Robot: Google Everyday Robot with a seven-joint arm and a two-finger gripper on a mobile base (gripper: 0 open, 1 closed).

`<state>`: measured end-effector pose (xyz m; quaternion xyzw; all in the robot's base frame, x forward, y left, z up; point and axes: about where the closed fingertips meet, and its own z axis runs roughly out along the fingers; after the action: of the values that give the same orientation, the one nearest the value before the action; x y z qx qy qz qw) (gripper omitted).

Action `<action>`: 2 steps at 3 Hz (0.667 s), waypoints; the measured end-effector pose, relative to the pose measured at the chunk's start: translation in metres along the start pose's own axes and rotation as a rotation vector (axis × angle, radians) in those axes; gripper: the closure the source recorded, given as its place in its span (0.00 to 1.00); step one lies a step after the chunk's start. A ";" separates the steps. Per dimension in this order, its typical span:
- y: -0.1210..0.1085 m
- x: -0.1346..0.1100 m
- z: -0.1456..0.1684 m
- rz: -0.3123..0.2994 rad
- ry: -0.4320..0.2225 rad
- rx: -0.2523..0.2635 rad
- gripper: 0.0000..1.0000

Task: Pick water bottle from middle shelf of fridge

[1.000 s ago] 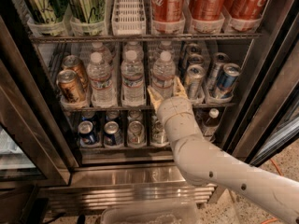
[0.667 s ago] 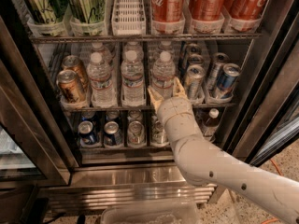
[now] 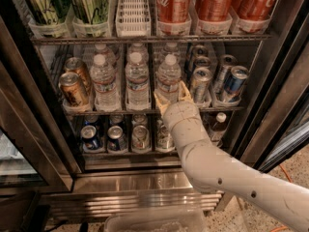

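Three clear ribbed water bottles with white caps stand in the front row of the middle shelf [image 3: 120, 112] of the fridge [image 3: 275, 81]. My gripper [image 3: 173, 96] is at the rightmost water bottle [image 3: 168, 74], low at its base. One yellowish finger [image 3: 161, 102] is left of the bottle and the other [image 3: 185, 92] is right of it, spread apart. The bottle stands upright in its white lane tray. My white arm reaches in from the lower right.
Bronze cans [image 3: 72, 88] stand left of the bottles and silver-blue cans [image 3: 234, 81] right of my gripper. Red cola cans [image 3: 212, 1] and green cans [image 3: 89, 1] fill the rack above, short cans [image 3: 116, 138] the rack below. A stainless base [image 3: 130, 182] lies underneath.
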<state>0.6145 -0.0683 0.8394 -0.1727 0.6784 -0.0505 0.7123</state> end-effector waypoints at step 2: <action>0.003 -0.012 -0.002 0.025 -0.026 -0.014 1.00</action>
<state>0.6112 -0.0624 0.8503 -0.1701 0.6715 -0.0347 0.7204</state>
